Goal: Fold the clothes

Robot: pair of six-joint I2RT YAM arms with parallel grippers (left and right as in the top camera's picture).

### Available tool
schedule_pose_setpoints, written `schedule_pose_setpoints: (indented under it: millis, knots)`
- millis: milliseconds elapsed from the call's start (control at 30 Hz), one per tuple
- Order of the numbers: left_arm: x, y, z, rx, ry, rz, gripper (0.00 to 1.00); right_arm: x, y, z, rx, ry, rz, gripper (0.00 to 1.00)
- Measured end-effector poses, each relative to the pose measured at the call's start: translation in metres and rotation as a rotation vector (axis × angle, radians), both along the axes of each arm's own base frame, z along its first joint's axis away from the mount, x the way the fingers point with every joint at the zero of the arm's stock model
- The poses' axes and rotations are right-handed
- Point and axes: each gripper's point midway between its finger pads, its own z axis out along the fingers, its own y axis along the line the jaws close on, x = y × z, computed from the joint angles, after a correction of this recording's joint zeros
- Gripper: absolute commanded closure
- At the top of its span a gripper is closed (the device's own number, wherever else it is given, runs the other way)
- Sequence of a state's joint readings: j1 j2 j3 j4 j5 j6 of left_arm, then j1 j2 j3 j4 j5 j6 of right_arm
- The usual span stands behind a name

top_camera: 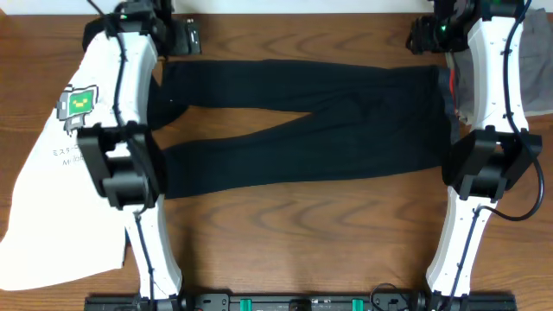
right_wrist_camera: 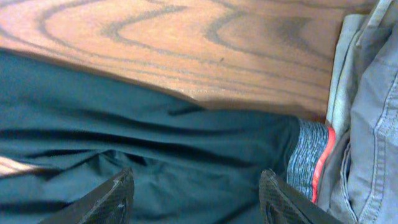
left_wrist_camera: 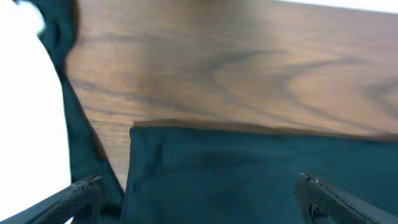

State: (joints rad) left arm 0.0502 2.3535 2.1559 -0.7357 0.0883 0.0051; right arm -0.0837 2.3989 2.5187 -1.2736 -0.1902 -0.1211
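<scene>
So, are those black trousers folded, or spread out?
Spread out. The black trousers lie flat across the table, both legs stretched full length and splayed apart, the grey waistband at one end.

We're seeing black trousers, grey waistband edged coral red; by their cuffs a white T-shirt, green print; by their waistband grey-olive pants; brown wood-grain table.

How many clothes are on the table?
3: black trousers spread across the middle, a white T-shirt at the left edge, grey trousers at the right edge, partly hidden. Others may lie out of sight.
</scene>
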Motion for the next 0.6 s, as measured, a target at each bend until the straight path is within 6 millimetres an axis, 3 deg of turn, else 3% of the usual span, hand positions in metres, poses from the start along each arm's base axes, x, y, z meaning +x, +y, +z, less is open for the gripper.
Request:
schedule_pose_setpoints:
  millis: [100,200,533,600]
  knots:
    - [0.006,0.008,-0.036,0.036,0.035,0.023,0.02,-0.002,0.0,-0.001,-0.002,0.01,0.0,0.37]
    - [0.012,0.014,-0.055,0.063,0.034,0.038,0.02,-0.003,0.0,-0.001,-0.003,0.014,0.0,0.38]
    - [0.023,0.022,-0.054,0.111,-0.008,0.047,0.0,-0.006,0.0,-0.003,-0.003,0.029,0.002,0.41]
    - [0.022,0.022,-0.055,0.111,-0.004,0.047,0.01,-0.008,0.0,-0.004,-0.002,0.036,0.003,0.46]
